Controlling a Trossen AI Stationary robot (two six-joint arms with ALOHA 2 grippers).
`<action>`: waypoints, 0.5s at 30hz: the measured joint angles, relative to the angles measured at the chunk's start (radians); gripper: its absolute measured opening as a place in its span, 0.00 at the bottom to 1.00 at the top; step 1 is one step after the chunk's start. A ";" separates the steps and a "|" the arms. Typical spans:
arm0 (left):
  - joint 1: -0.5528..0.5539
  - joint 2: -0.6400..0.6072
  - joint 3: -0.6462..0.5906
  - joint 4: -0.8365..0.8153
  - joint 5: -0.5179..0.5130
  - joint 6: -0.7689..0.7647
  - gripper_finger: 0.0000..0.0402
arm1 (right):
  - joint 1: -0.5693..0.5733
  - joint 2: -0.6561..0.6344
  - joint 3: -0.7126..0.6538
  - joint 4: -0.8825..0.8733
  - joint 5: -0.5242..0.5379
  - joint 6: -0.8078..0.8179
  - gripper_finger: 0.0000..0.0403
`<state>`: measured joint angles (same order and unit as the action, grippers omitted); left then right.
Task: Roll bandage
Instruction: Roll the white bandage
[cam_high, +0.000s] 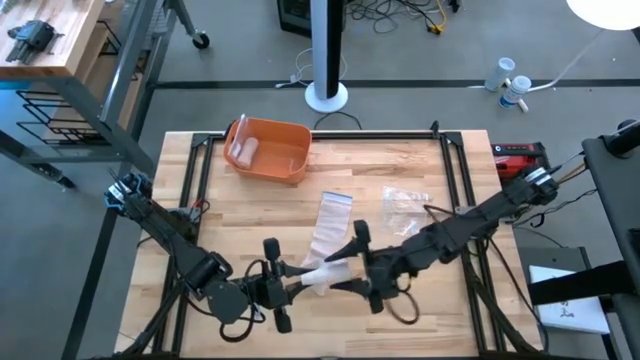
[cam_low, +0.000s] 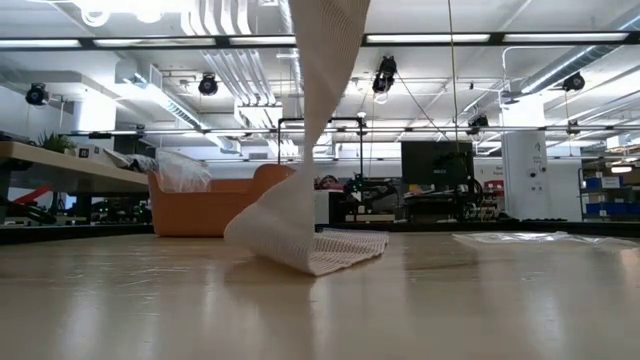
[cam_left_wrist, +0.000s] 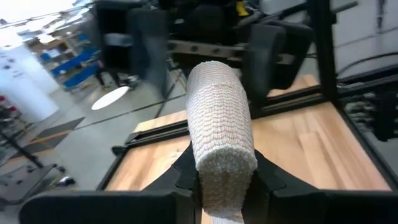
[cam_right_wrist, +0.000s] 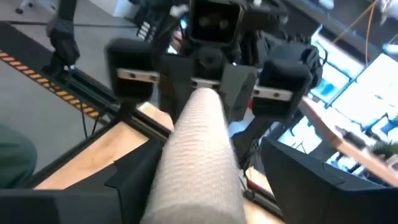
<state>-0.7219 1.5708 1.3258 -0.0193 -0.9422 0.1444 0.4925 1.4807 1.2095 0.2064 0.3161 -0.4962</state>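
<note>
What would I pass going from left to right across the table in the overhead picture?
Left gripper → rolled bandage, held by the left gripper only → right gripper → clear plastic wrapper. The orange bin and the bandage's loose tail lie farther back, overlapping that span, so I leave them out of the order.

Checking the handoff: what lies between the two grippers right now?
In the high view the rolled bandage spans between the left gripper and right gripper, only the left one shut on an end.

Robotics lab: exposed ceiling ducts (cam_low: 235, 60), workbenches (cam_low: 60, 160), monitor (cam_low: 435, 165).
</note>
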 joint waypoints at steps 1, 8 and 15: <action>0.000 0.000 0.000 0.000 0.003 0.000 0.14 | -0.003 0.014 0.021 -0.018 -0.002 0.011 0.64; -0.002 0.000 0.000 0.000 0.012 0.011 0.15 | -0.008 0.053 0.089 -0.105 -0.002 0.085 0.55; -0.003 0.000 0.000 0.004 0.010 0.014 0.15 | -0.008 0.049 0.089 -0.105 -0.005 0.121 0.37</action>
<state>-0.7246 1.5711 1.3254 -0.0154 -0.9325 0.1580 0.4843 1.5299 1.2984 0.1013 0.3107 -0.3748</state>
